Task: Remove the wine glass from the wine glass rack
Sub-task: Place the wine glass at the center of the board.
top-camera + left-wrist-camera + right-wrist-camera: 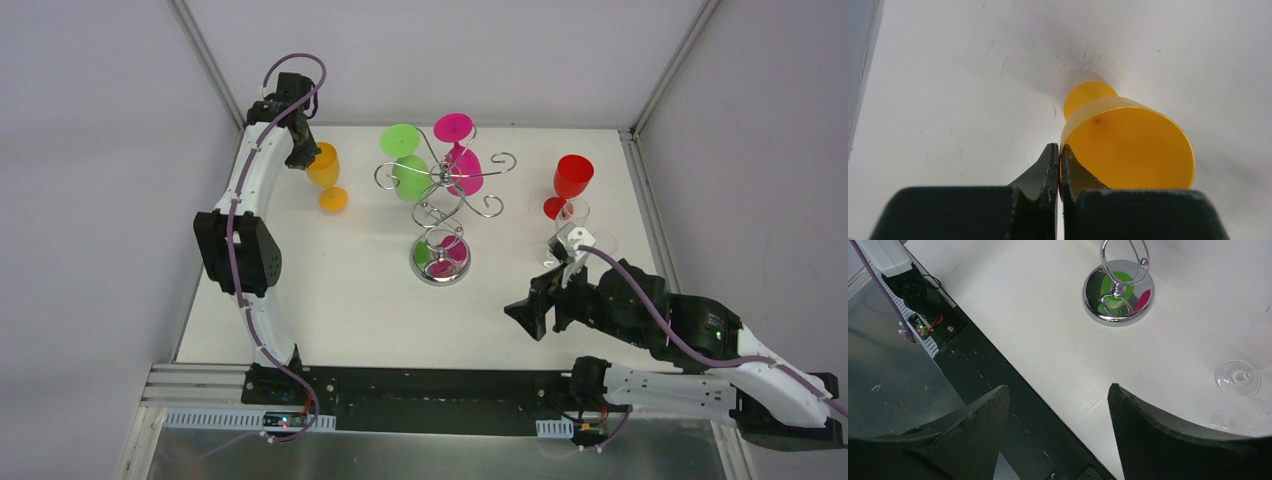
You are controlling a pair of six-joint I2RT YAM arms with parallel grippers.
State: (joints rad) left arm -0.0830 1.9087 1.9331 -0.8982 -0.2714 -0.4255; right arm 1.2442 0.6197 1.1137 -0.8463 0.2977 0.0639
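Left gripper (1058, 152) clamped on rim of orange wine glass (1128, 150); glass upright beneath it, stem vertical. Wine glass rack (442, 200) off to its right, green wine glass (408, 168) hanging on facing side.

White table (330, 290) — scuffed, with grey walls (90, 150) around; black rail (440, 385) along its near edge.

1. Rack (440, 215): one, centre.
2. Glasses hung on it: two, the green glass (408, 172) and the pink glass (462, 160).
3. Glasses on the table (330, 300): four seen. The orange glass (324, 168) is far left, the red glass (572, 180) far right, and two clear glasses (1238, 379) just nearer than the red. Any further clear ones cannot be told.
4. Glasses total: six.
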